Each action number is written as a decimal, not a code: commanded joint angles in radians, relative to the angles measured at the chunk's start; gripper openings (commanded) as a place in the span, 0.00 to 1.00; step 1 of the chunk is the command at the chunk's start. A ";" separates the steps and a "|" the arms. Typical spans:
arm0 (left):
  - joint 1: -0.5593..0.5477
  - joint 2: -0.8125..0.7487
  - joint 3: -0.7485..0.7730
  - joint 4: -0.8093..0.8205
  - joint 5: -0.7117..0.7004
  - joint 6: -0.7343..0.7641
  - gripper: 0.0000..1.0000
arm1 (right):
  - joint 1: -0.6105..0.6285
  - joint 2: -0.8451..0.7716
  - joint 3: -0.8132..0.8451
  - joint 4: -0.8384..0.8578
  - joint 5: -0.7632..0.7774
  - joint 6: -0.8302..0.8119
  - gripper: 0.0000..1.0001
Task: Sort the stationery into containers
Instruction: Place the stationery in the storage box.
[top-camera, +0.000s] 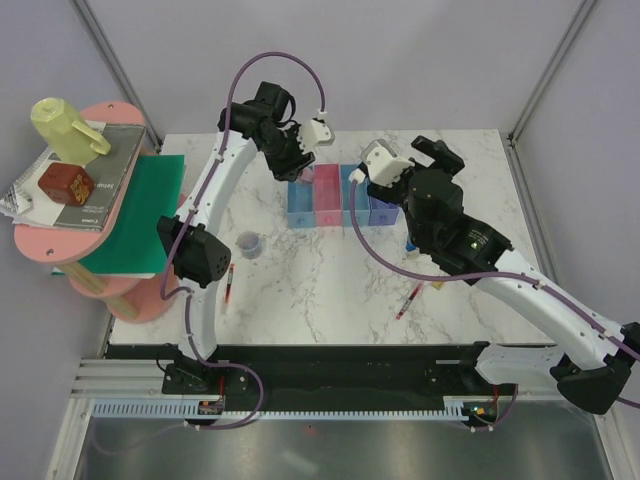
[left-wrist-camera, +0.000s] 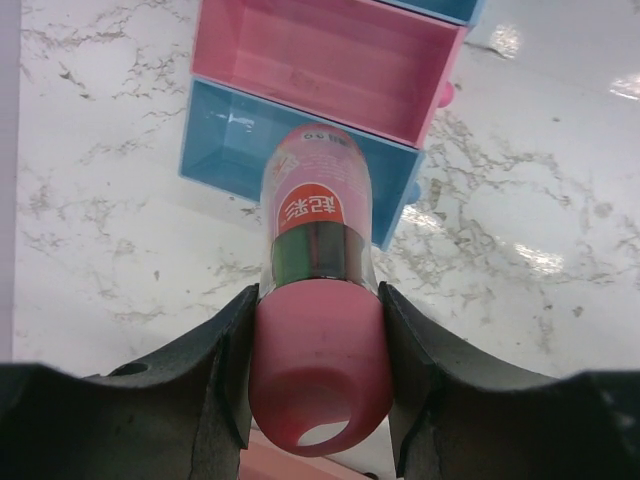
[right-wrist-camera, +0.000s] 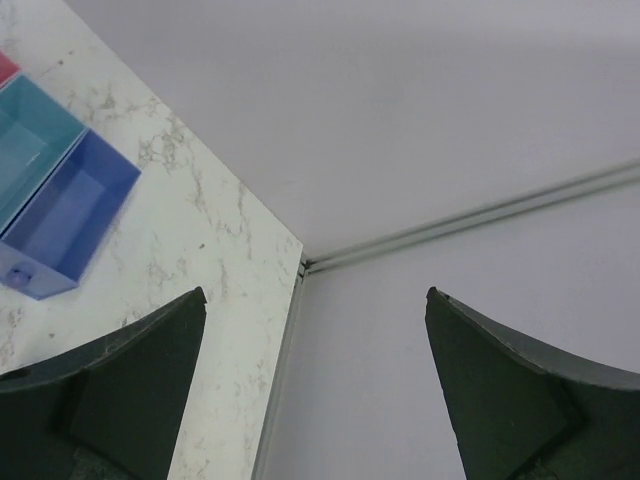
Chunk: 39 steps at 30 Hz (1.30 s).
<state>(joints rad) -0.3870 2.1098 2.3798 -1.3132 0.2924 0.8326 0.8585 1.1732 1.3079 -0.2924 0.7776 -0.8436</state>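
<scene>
My left gripper (left-wrist-camera: 318, 305) is shut on the pink cap end of the pink glue-stick tube (left-wrist-camera: 316, 200) and holds it over the near end of the blue bin (left-wrist-camera: 222, 150). The pink bin (left-wrist-camera: 320, 50) lies just beyond. In the top view the left gripper (top-camera: 298, 165) hangs over the bin row: blue (top-camera: 300, 205), pink (top-camera: 327, 198), light blue (top-camera: 352, 200), violet-blue (top-camera: 381, 208). My right gripper (top-camera: 440, 155) is open and empty, raised right of the row; its view shows the violet-blue bin (right-wrist-camera: 65, 215). Two red pens (top-camera: 229, 287) (top-camera: 408, 300) and the blue-grey roll (top-camera: 248, 243) lie on the table.
A pink shelf unit (top-camera: 45, 245) stands at the left with a yellow-green jug (top-camera: 65, 128), books (top-camera: 110, 165), a brown box (top-camera: 66, 183) and a green sheet (top-camera: 140, 215). Grey walls close the table's back and right edges. A small blue piece (top-camera: 411, 244) lies beside the right arm.
</scene>
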 joint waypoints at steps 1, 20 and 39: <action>-0.029 0.021 0.053 0.109 -0.087 0.109 0.02 | -0.058 -0.030 0.022 0.061 0.092 0.072 0.98; -0.174 0.176 0.050 0.189 -0.213 0.367 0.02 | -0.105 -0.135 -0.087 -0.010 0.095 0.138 0.98; -0.171 0.266 0.016 0.258 -0.320 0.491 0.02 | -0.110 -0.179 -0.142 -0.024 0.057 0.190 0.98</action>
<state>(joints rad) -0.5568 2.3486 2.3981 -1.0946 0.0170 1.2526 0.7536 1.0279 1.1843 -0.3149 0.8337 -0.6788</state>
